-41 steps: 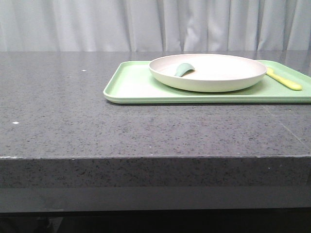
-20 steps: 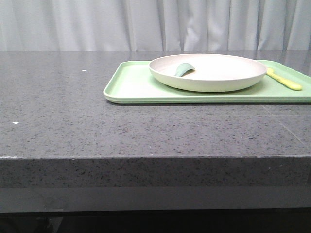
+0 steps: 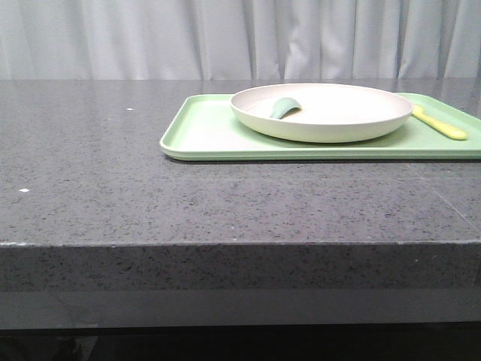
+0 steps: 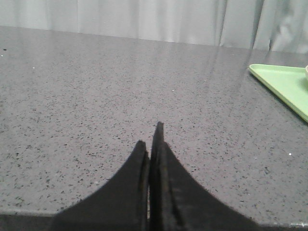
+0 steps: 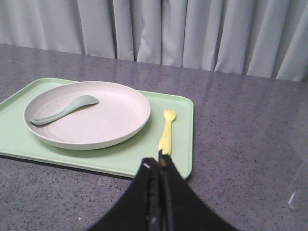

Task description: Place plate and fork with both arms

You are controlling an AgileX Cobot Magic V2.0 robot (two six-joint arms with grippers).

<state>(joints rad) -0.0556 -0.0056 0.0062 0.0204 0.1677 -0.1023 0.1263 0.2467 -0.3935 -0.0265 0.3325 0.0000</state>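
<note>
The cream plate (image 3: 323, 113) sits on a light-green tray (image 3: 203, 135) at the table's back right; it also shows in the right wrist view (image 5: 96, 120). A grey-green spoon (image 3: 284, 107) lies in the plate, also seen in the right wrist view (image 5: 65, 109). The pale-yellow fork (image 3: 440, 124) lies on the tray right of the plate, also in the right wrist view (image 5: 167, 131). My right gripper (image 5: 158, 161) is shut and empty, just short of the fork's handle end. My left gripper (image 4: 150, 137) is shut and empty over bare table, left of the tray's corner (image 4: 279, 82). Neither gripper shows in the front view.
The dark speckled stone table (image 3: 113, 173) stretches left of the tray, with its front edge (image 3: 225, 244) close to the camera. A grey curtain (image 3: 225, 37) hangs behind the table.
</note>
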